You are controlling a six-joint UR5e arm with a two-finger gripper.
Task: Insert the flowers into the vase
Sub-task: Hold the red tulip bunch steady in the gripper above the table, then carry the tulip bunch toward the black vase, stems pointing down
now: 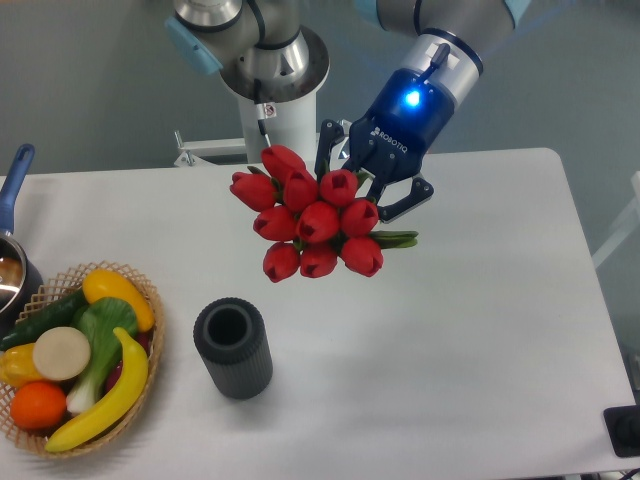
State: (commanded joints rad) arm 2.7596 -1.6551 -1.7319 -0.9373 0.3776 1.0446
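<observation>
The white table (480, 300) fills the view, and above its far middle hangs the arm's blue gripper (372, 190), fingers clamped on the stems of the flowers (305, 225), red buds bunched tight and held in the air, facing the camera. On the near left sits a wicker basket (150, 335) of plastic produce. Just right of it stands the vase (233, 348), upright, mouth open, well apart from the bouquet.

Arm angled down-left, fingers (345, 178) closed, raised above table
</observation>
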